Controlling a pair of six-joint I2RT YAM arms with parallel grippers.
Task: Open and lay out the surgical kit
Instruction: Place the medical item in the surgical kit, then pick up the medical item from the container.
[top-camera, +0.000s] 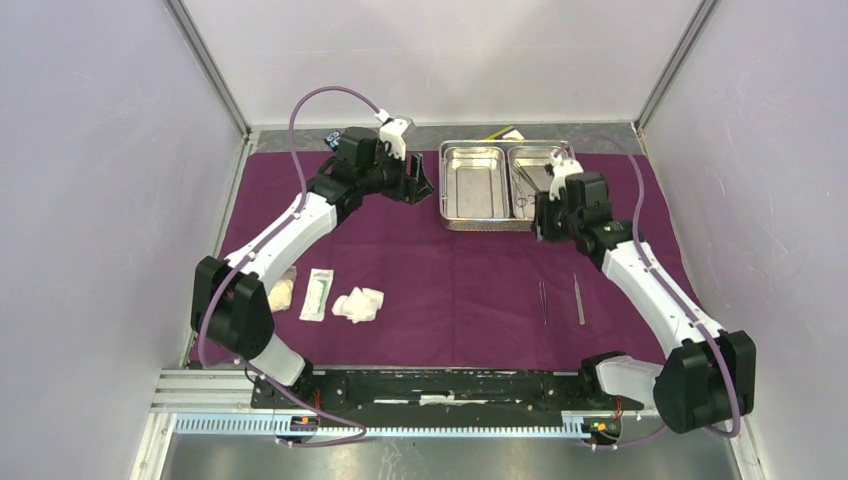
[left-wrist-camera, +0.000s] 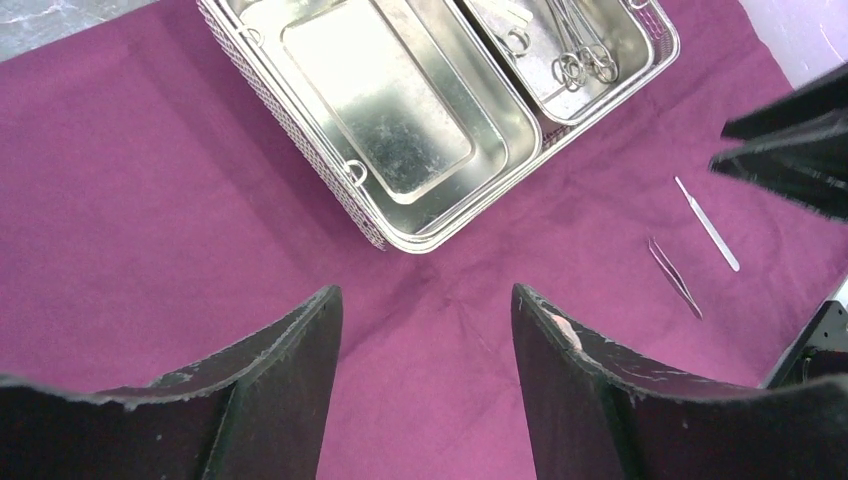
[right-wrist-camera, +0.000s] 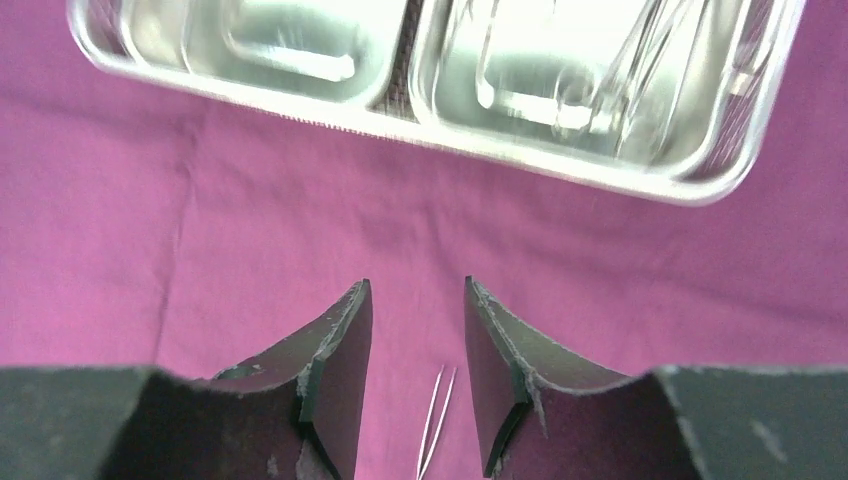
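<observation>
This looks like a robotics lab test cell. Plain pale panels (top-camera: 440, 60) held by bare metal posts (top-camera: 210, 65) box in the counter behind and to either side of the steel tray (top-camera: 503, 222). Nearer than the tray, a slotted aluminium rail (top-camera: 440, 426) carries the left arm (top-camera: 290, 230) and right arm (top-camera: 650, 285), both trailing cables over a purple cloth (top-camera: 450, 280).

free: cloth (top-camera: 450, 290) centre | obstacles: tray (top-camera: 475, 185) far side, tweezers (top-camera: 543, 300) right
</observation>
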